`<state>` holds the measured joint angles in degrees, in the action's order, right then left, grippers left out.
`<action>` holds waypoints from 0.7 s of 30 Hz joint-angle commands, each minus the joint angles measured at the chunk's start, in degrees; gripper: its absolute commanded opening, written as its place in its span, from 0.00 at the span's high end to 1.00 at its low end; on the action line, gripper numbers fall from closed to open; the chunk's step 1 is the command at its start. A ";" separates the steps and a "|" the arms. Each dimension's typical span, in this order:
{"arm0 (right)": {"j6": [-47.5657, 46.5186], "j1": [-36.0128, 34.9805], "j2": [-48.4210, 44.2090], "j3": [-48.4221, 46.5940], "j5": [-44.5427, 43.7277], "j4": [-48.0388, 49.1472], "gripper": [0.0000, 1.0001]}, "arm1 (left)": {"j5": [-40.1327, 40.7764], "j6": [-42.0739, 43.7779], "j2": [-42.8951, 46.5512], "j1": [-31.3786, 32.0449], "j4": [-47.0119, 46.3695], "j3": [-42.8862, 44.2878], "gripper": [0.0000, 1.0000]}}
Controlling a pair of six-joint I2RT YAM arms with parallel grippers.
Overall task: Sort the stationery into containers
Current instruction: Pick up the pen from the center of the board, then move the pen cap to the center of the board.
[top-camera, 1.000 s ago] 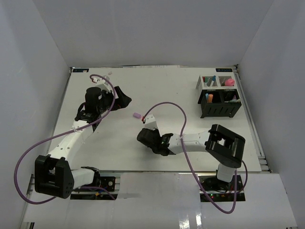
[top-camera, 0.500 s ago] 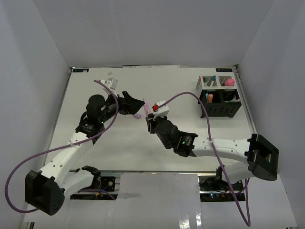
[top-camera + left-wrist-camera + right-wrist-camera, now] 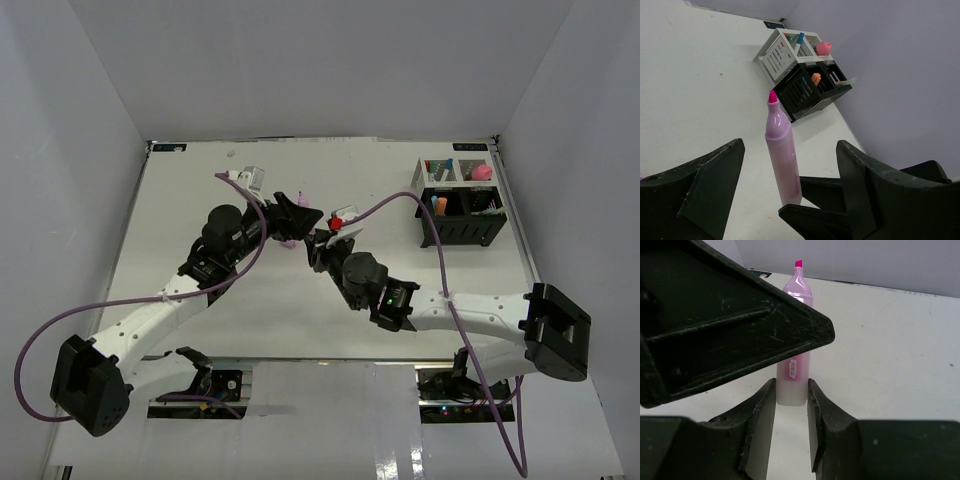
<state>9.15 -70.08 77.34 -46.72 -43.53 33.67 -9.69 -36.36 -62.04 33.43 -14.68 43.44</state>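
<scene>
The table's (image 3: 200, 190) middle is crowded — the left gripper (image 3: 300, 212) stands spread wide around the pink marker (image 3: 781, 155), which the right gripper (image 3: 791, 385) pinches at its base, and purple cables (image 3: 385, 204) arch above both. The organizer (image 3: 462, 228) fills the far right corner. The far left corner and left edge lie open.

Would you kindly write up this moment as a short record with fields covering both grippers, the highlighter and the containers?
right gripper: shut on the base of the pink highlighter
pink highlighter: uncapped, tip pointing away from the right gripper
left gripper: open, jaws either side of the highlighter, not touching it
black organizer: far right of the table, several items inside
white mesh compartments: joined behind it, holding a blue pen and a pink-topped item
</scene>
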 commanded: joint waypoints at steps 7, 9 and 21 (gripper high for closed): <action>-0.97 -0.05 -3.60 2.33 -1.03 8.34 0.92 | 3.01 -0.82 -1.06 2.69 -4.39 -0.46 0.36; -0.80 -0.05 -3.86 2.68 -1.03 8.87 0.92 | 3.01 -0.91 -1.24 2.96 -5.09 -0.90 0.41; 0.17 -0.05 -4.30 3.91 -0.24 9.31 0.92 | 3.01 0.32 -1.42 4.10 -7.30 -1.60 0.75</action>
<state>8.84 -70.08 74.65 -43.42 -43.09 39.13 -7.49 -37.06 -64.34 37.34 -20.62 42.57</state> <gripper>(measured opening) 0.339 0.285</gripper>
